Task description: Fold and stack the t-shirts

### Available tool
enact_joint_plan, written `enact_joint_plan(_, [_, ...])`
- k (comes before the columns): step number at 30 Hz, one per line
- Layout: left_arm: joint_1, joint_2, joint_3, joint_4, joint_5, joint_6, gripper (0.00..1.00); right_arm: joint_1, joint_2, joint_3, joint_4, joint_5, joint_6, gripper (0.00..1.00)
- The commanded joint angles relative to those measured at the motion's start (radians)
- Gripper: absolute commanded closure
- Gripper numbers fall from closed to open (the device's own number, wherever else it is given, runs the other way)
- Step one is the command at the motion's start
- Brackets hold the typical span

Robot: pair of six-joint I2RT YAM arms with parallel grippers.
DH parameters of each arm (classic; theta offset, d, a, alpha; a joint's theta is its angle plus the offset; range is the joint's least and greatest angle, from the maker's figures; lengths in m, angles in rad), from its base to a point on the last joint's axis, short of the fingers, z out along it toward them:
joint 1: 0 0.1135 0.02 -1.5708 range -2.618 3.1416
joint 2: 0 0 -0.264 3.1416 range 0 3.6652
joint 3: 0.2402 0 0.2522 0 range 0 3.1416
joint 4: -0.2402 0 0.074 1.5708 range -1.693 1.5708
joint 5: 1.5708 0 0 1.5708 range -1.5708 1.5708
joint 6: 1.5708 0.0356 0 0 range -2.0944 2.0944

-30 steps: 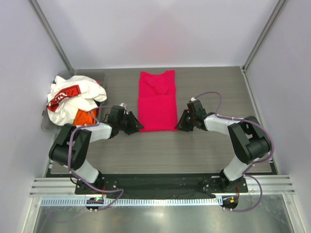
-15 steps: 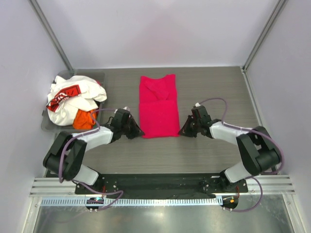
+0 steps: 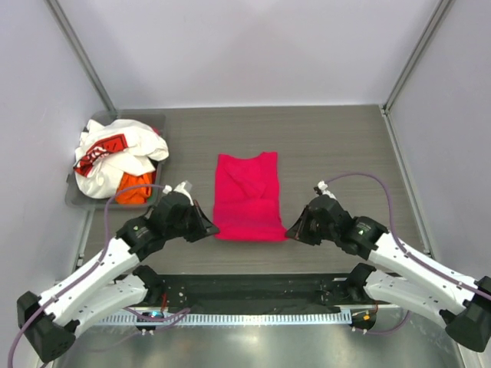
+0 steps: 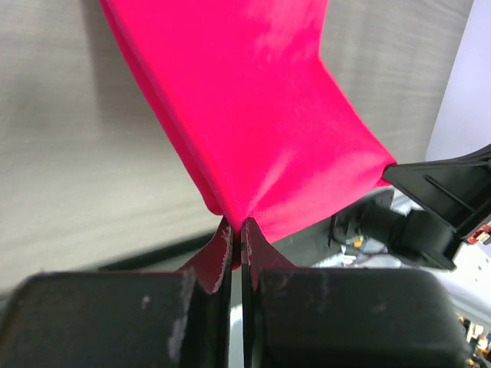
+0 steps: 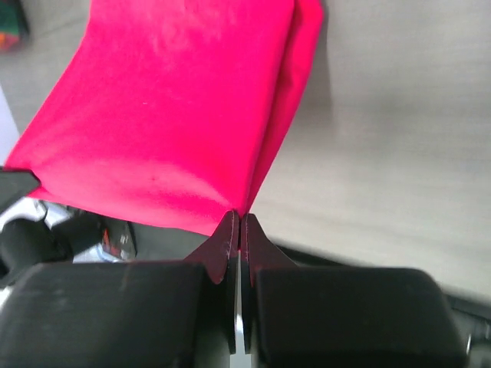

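A magenta-red t-shirt [image 3: 247, 196] lies folded lengthwise in the middle of the table, its near hem lifted. My left gripper [image 3: 210, 231] is shut on the hem's near left corner [image 4: 230, 211]. The near right corner [image 5: 239, 207] is pinched in my right gripper [image 3: 291, 231], which is also shut. The cloth stretches taut between the two grippers over the table. A white t-shirt with a red-and-black print [image 3: 115, 152] and an orange t-shirt [image 3: 135, 188] lie crumpled in the grey bin [image 3: 79, 201] at the left.
The grey bin stands at the table's left edge by the left wall. White walls enclose the table on three sides. A black base rail [image 3: 253, 285] runs along the near edge.
Both grippers closed on the near corners of the magenta-red t-shirt and pulled it toward the near edge. The shirt slid nearer and its hem rose off the table.
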Motion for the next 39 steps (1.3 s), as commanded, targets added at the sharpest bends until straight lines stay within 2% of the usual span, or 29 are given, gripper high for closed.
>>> enact_joint_plan(1, [-0.009,-0.074,0.11,-0.241,-0.057,-0.029,0.99,0.068,-0.06,0.07,-0.185,0.128,0.125,0.99])
enact_joint_plan(5, [-0.007,-0.063,0.202,-0.298,-0.116,0.03,0.98,0.076,-0.034,0.223,-0.274,0.204,0.086,0.99])
enact_joint_plan(9, [-0.006,0.033,0.291,-0.309,-0.192,0.089,0.98,0.076,0.075,0.349,-0.323,0.319,0.026,0.99])
enact_joint_plan(15, [0.043,0.164,0.405,-0.271,-0.195,0.152,0.98,0.03,0.227,0.493,-0.315,0.404,-0.088,0.99])
enact_joint_plan(23, [0.207,0.374,0.494,-0.177,-0.039,0.241,0.99,-0.157,0.397,0.591,-0.182,0.298,-0.269,0.99])
enact_joint_plan(25, [0.233,0.414,0.526,-0.174,-0.042,0.253,0.99,-0.186,0.449,0.611,-0.15,0.266,-0.315,0.99])
enact_joint_plan(39, [0.342,0.718,0.698,-0.135,-0.014,0.313,0.99,-0.285,0.787,0.878,-0.114,0.202,-0.439,0.99])
